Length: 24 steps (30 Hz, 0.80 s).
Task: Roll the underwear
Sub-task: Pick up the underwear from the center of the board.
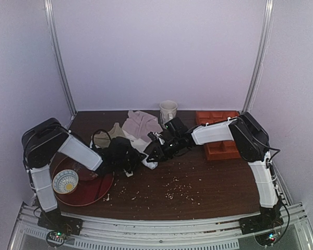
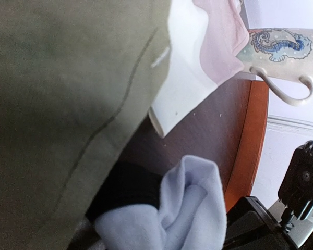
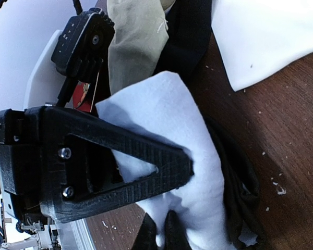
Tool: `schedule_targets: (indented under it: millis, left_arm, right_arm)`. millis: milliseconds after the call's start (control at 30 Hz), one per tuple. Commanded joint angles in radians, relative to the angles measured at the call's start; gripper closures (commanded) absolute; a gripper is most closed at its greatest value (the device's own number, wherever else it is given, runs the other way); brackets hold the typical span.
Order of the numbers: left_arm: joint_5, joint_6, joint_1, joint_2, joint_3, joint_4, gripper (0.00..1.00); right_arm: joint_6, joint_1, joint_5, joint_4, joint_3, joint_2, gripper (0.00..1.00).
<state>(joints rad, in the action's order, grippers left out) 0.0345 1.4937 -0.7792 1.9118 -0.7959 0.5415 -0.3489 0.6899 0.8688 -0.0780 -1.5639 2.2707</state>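
I can't read any lettering from here; the bunched underwear (image 3: 167,120) shows me only plain white cloth. The mug (image 2: 281,47) at the table's (image 1: 224,182) far edge bears a seahorse drawing. A small pale mark on the olive garment (image 2: 68,104) is too blurred to read.

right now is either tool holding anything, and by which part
the right tool is shut on the underwear, pinching a bunched white fold beside its black band. for the left tool, it cannot be told.

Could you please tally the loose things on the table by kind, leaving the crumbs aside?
Garments or cloths: 3 (underwear, olive-beige garment, pinkish cloth)
Mug: 1
Plate: 1
Bowl: 1
Tray: 1
Total: 7
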Motion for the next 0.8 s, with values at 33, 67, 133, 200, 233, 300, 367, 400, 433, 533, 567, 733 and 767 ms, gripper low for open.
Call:
schedule_targets:
  millis: [33,67,133,200,233,300,367,400,433,533,567,733,767]
  left_arm:
    - [0.019,-0.01,-0.003,0.019,-0.023,0.001,0.81]
    - [0.018,-0.012,-0.004,0.02,-0.022,0.001,0.87]
    - [0.015,-0.015,-0.003,0.02,-0.023,-0.004,0.95]
    - [0.006,-0.019,-0.003,0.018,-0.032,-0.036,1.0]
    - [0.004,-0.024,-0.003,0.017,-0.034,-0.044,1.0]
    - [-0.004,-0.028,-0.002,0.01,-0.031,-0.051,1.0]
    - [-0.012,-0.037,0.001,0.003,-0.027,-0.058,1.0]
    - [-0.019,-0.043,0.002,-0.001,-0.028,-0.067,1.0]
    - [-0.025,-0.048,0.005,-0.005,-0.03,-0.075,1.0]
    - [-0.048,-0.071,0.011,-0.019,-0.029,-0.092,1.0]
    - [-0.058,-0.081,0.014,-0.021,-0.028,-0.093,1.0]
    - [-0.124,-0.114,0.028,-0.036,-0.003,-0.071,1.0]
    - [-0.144,-0.124,0.033,-0.04,0.008,-0.053,1.0]
  right_arm:
    - [-0.002,-0.004,-0.027,-0.092,0.039,0.016,1.0]
    - [0.0,-0.004,-0.026,-0.091,0.039,0.014,1.0]
    - [0.001,-0.004,-0.028,-0.091,0.04,0.009,0.92]
    - [-0.002,-0.006,-0.033,-0.082,0.05,-0.004,0.85]
    - [-0.006,-0.007,-0.036,-0.072,0.06,-0.013,0.81]
    - [-0.015,-0.013,-0.044,-0.047,0.081,-0.042,0.77]
    - [-0.026,-0.024,-0.054,-0.024,0.112,-0.073,0.75]
    - [-0.035,-0.031,-0.056,-0.009,0.128,-0.089,0.74]
    - [-0.042,-0.039,-0.059,0.0,0.144,-0.105,0.73]
    - [-0.068,-0.064,-0.071,0.033,0.204,-0.161,0.7]
    - [-0.081,-0.072,-0.074,0.057,0.229,-0.181,0.69]
    - [-0.133,-0.097,-0.082,0.134,0.333,-0.264,0.68]
    - [-0.141,-0.098,-0.085,0.147,0.35,-0.276,0.69]
